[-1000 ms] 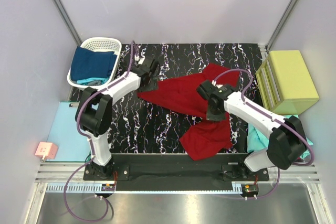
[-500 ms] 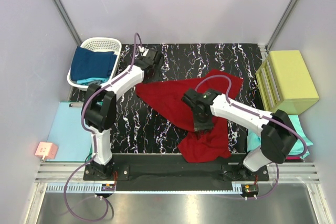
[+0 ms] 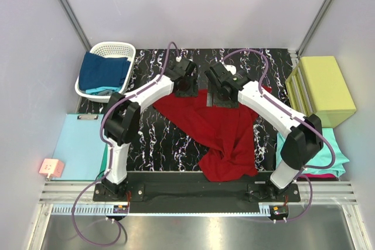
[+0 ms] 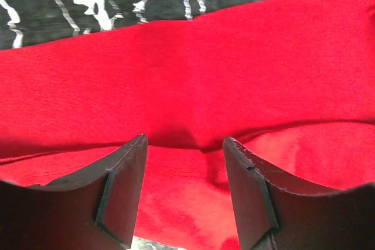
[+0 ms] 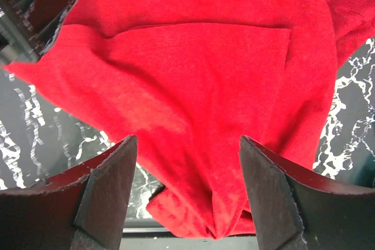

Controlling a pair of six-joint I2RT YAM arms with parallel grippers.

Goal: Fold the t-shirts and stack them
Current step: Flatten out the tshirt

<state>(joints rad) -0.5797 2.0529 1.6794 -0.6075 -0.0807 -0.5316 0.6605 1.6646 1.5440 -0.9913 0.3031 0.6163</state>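
**Two grippers regroup over one dark red t-shirt (image 3: 222, 130)**

The right gripper (image 3: 221, 96) has let go and swung to the shirt's far edge, beside the left gripper (image 3: 186, 89). Both sets of jaws stand spread, pinching nothing. The shirt lies rumpled mid-table, and its fold likely needs a fresh grip.

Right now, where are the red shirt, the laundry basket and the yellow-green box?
red shirt (image 3: 225, 134), overhead view, middle of the cloth
laundry basket (image 3: 114, 44), overhead view, far rim
yellow-green box (image 3: 328, 83), overhead view, top face
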